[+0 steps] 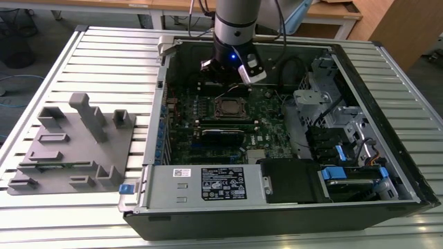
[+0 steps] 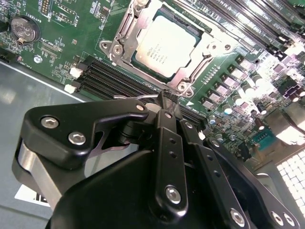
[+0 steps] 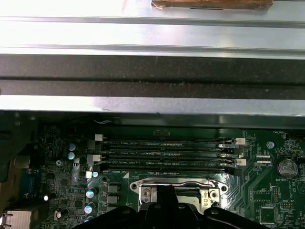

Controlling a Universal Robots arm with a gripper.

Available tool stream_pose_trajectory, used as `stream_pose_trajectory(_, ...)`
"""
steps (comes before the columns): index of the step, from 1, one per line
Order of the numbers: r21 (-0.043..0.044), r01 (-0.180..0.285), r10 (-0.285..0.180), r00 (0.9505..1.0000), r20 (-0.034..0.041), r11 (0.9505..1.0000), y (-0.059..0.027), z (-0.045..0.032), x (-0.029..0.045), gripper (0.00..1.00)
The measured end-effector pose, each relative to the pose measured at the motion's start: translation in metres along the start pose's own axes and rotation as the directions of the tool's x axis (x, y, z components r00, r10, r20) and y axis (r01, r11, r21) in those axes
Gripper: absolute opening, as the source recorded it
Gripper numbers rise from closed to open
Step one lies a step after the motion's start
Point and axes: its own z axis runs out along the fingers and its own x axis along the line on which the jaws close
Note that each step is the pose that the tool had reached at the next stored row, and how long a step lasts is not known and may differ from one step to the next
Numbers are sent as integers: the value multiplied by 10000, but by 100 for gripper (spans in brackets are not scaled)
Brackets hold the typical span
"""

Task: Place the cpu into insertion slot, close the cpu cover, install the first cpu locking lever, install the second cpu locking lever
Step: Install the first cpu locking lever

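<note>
I saw the chip (image 2: 164, 47) seated under its closed cover (image 2: 127, 33); my pincer (image 2: 167, 100) was closed, its tips at the wire lever (image 2: 138, 98) just beside it.

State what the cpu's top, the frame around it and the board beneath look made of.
Small square cpu with a pale top: likely metal, matte silver-tan with soft sheen. Thin silvery square cpu cover frame: seemingly stamped steel, bright glints on its edges. Green circuit board: probably lacquered laminate, glossy green with fine traces.
</note>
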Motion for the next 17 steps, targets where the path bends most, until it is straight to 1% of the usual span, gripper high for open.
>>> stream_pose_trajectory(5, 12, 0, 0, 10000, 0, 10000, -4, 25, 0, 11)
stream_pose_trajectory(11, 102, 0, 0, 10000, -2, 9999, -8, 46, 1, 11)
stream_pose_trajectory(17, 94, -1, 1, 10000, -1, 10000, 3, 58, 1, 11)
